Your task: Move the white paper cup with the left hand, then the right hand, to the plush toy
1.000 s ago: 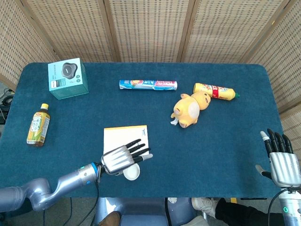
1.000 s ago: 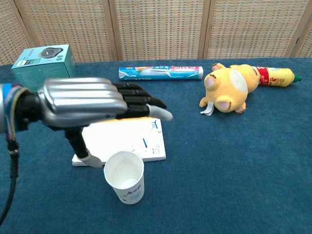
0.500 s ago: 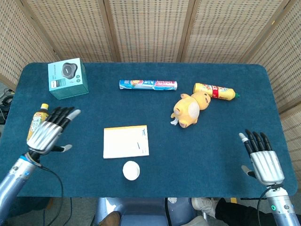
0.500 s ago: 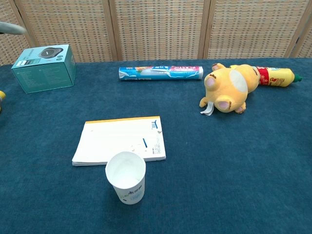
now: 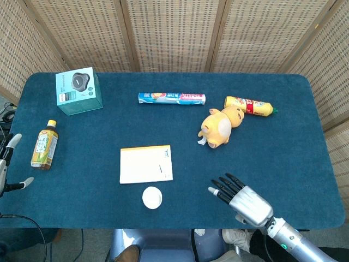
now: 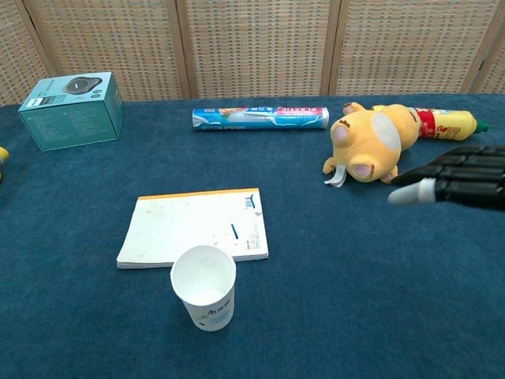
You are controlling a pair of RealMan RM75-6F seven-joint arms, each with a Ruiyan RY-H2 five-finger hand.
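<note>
The white paper cup (image 5: 152, 197) (image 6: 204, 287) stands upright near the table's front edge, just in front of the notepad, with nothing touching it. The yellow plush toy (image 5: 220, 125) (image 6: 371, 142) lies at the back right. My right hand (image 5: 242, 199) (image 6: 458, 178) hovers open at the front right, fingers stretched toward the left, well apart from the cup. My left hand (image 5: 7, 164) shows only at the far left edge of the head view, open and over the table's left edge; the chest view does not show it.
A white notepad (image 5: 146, 163) lies behind the cup. A teal box (image 5: 79, 90) stands at the back left, a tea bottle (image 5: 44, 144) at the left edge. A blue wrapped roll (image 5: 172, 98) and a yellow bottle (image 5: 251, 105) lie at the back.
My left hand has drawn back to the table's left edge. My right hand has swung in from the right edge toward the cup.
</note>
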